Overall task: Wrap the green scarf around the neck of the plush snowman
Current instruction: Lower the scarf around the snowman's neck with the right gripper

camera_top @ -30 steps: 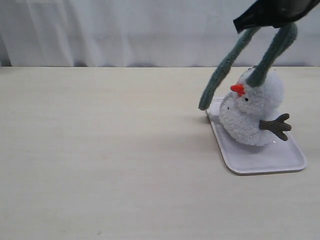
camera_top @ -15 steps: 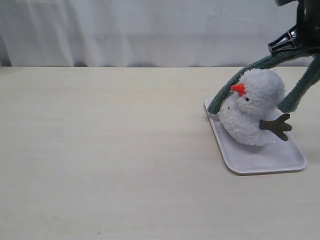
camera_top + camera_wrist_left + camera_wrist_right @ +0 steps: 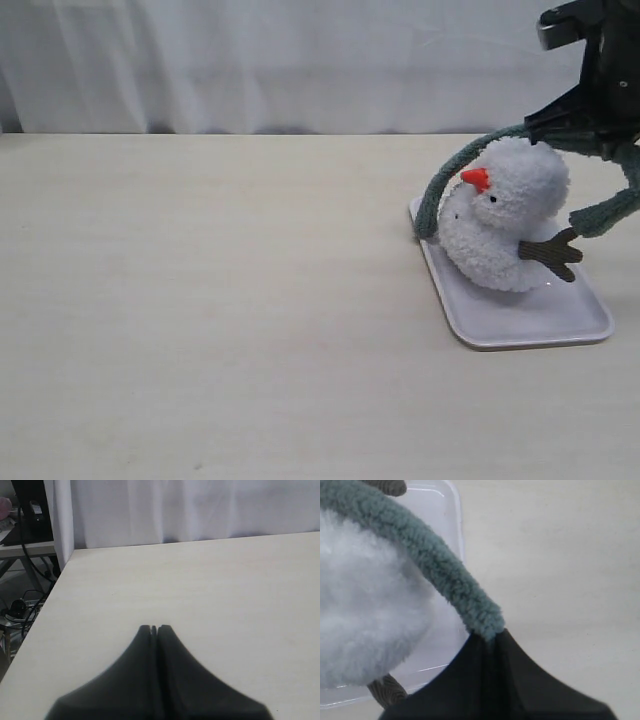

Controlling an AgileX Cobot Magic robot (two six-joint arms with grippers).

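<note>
The plush snowman [image 3: 503, 228] sits on a white tray [image 3: 530, 315], its orange nose pointing left. The green scarf [image 3: 440, 190] arcs from the tray's left corner up behind the snowman's head into my right gripper [image 3: 580, 128]. Its other end [image 3: 608, 212] hangs down at the right, beside the brown twig arm [image 3: 552, 252]. In the right wrist view the right gripper [image 3: 487, 637] is shut on the scarf [image 3: 430, 555], which curves over the white fluff [image 3: 365, 610]. My left gripper [image 3: 154, 628] is shut and holds nothing above bare table; the exterior view does not show it.
A white curtain [image 3: 250, 60] hangs behind the table's far edge. The pale wooden tabletop [image 3: 200, 300] stretches left of the tray. In the left wrist view the table's edge [image 3: 55, 587] borders a stand and cables on the floor [image 3: 20, 605].
My right gripper has dropped from above the snowman to behind and right of its head. The scarf came down with it and now curves behind the head instead of hanging in front.
</note>
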